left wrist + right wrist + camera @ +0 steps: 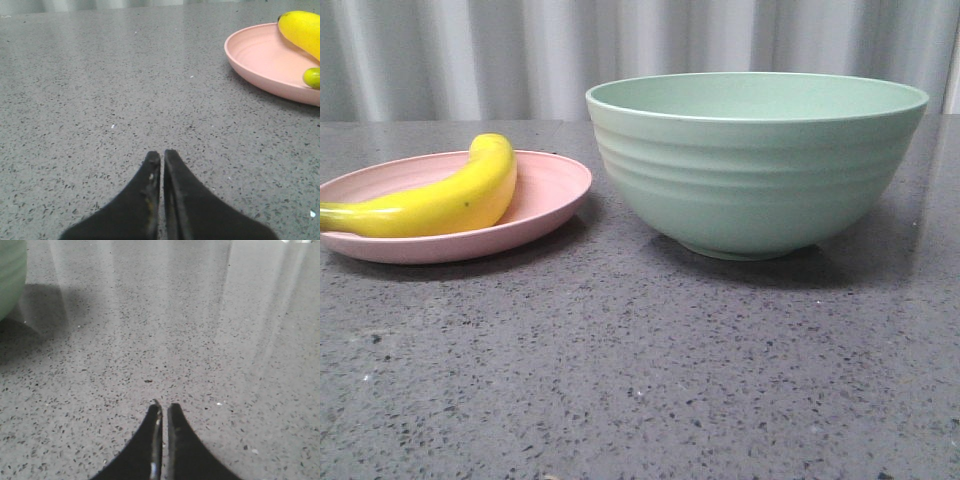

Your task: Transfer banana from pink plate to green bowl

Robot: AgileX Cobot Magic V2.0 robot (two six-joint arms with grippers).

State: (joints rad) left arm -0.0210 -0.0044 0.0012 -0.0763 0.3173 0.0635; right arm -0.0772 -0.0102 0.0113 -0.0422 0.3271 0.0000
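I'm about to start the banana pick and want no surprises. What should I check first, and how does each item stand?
1. Banana lies on the pink plate: ok.
2. Green bowl upright beside the plate, apart from it: ok.
3. Bowl interior free: cannot tell, its floor is hidden.
4. Left gripper open for a grasp: not ok, shut.
5. Right gripper holds nothing: ok, shut over the table.

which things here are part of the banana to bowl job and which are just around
Part of the job:
banana, lying on the pink plate
pink plate
green bowl, to the right of the plate in the front view
left gripper, shut, empty
right gripper, shut, empty

Just around:
grey speckled table
pale curtain behind
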